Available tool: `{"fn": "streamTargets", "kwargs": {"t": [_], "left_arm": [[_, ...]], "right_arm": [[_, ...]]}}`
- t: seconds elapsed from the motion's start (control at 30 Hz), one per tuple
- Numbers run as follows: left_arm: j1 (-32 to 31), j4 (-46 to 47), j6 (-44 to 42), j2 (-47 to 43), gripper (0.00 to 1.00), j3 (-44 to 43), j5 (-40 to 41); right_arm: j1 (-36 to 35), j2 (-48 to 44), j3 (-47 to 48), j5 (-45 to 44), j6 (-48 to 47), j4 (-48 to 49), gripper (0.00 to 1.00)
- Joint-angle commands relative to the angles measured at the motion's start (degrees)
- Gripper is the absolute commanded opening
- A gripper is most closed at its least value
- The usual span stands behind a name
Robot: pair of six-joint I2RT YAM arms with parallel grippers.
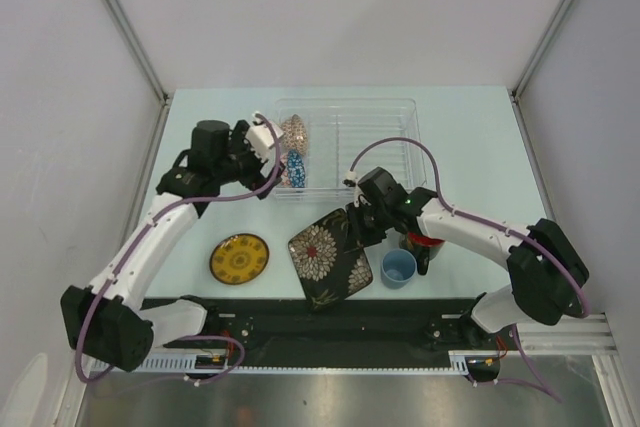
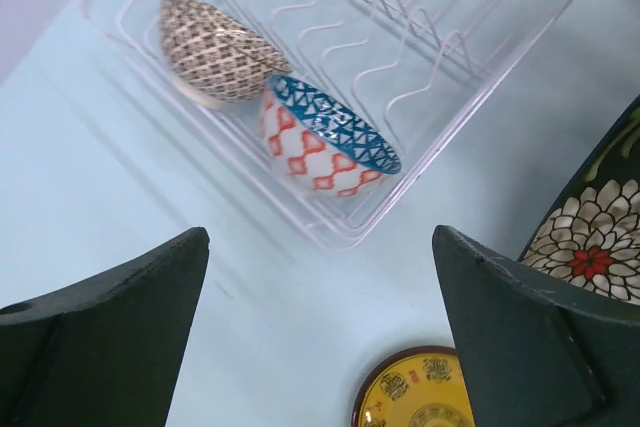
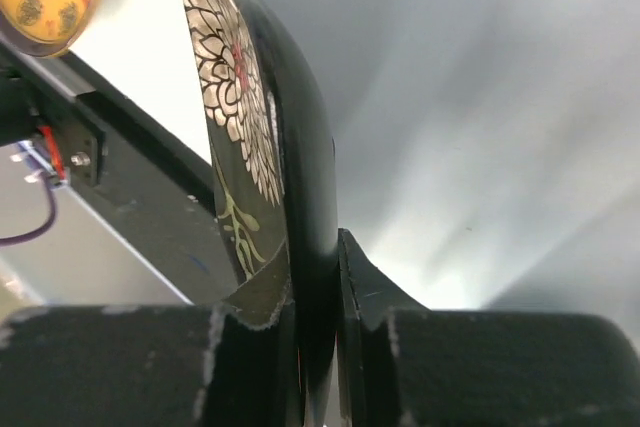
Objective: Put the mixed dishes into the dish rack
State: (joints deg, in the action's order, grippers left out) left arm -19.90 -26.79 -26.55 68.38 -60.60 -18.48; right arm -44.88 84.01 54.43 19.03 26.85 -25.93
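My right gripper [image 1: 358, 223] [image 3: 315, 259] is shut on the edge of the black square floral plate [image 1: 330, 257] [image 3: 285, 137], which is tilted up off the table. Wide open, my left gripper [image 1: 264, 139] [image 2: 320, 237] hovers over bare table near the dish rack's [image 1: 408, 109] [image 2: 440, 67] left end, holding nothing. In the rack's left end the beige patterned bowl [image 1: 293, 130] [image 2: 215, 47] and the blue mosaic bowl [image 1: 295, 168] [image 2: 325, 142] lean on their sides. The yellow saucer [image 1: 240, 258] [image 2: 420, 397] lies flat on the table. The black mug with red inside [image 1: 422, 245] and the small light-blue cup [image 1: 398, 268] stand right of the plate.
The rack's wire dividers to the right of the bowls hold nothing. White walls close in the table on three sides. A black rail [image 1: 300, 312] runs along the near edge, just below the plate.
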Motion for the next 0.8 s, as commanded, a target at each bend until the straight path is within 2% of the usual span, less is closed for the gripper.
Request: {"fn": "streamTargets", "kwargs": {"t": [0.0,0.27,0.4,0.43,0.5,0.53,0.57,0.6,0.63,0.67,0.77], "left_arm": [[4.59,-4.06,0.61,-3.43,1.00,-1.89,-4.80],[7.33,-3.71,3.25,-4.83,1.00,-0.40,-5.78],[10.75,-5.12,4.57,-4.22,1.00,-2.06,-7.53],[11.63,-5.90,5.44,-3.96,0.99,-2.68,-9.10],[14.35,-6.52,6.41,-3.26,1.00,-2.86,-10.78],[15.23,-6.87,7.20,-3.08,1.00,-2.77,-12.35],[16.81,-7.22,7.56,-2.64,1.00,-2.68,-13.07],[17.61,-7.40,8.00,-2.55,1.00,-2.68,-13.86],[18.40,-7.84,8.44,-2.38,1.00,-2.42,-14.82],[19.54,-8.02,8.79,-2.37,1.00,-2.33,-15.27],[21.83,-8.02,9.32,-2.72,1.00,-1.46,-16.41]], "right_arm": [[0.15,-2.88,4.01,0.49,-1.54,1.85,0.00],[0.59,-5.51,8.75,-1.97,-4.43,-1.48,0.00],[0.41,-8.68,19.45,-5.48,-10.49,-6.93,0.00],[0.41,-9.29,25.48,-9.15,-12.85,-7.98,0.00],[-1.17,-9.22,32.71,-15.13,-21.89,-9.30,0.00],[-1.78,-8.43,39.37,-22.29,-25.41,-10.44,0.00],[-3.35,-7.90,42.04,-25.32,-34.58,-9.93,0.00],[-4.67,-7.46,43.11,-28.40,-40.24,-8.62,0.00],[-5.73,-7.54,43.12,-35.22,-45.95,-2.78,0.00],[-7.74,-7.80,41.64,-38.07,-57.93,0.85,0.00],[-8.20,-6.41,39.10,-42.04,-76.36,11.84,0.00]]}}
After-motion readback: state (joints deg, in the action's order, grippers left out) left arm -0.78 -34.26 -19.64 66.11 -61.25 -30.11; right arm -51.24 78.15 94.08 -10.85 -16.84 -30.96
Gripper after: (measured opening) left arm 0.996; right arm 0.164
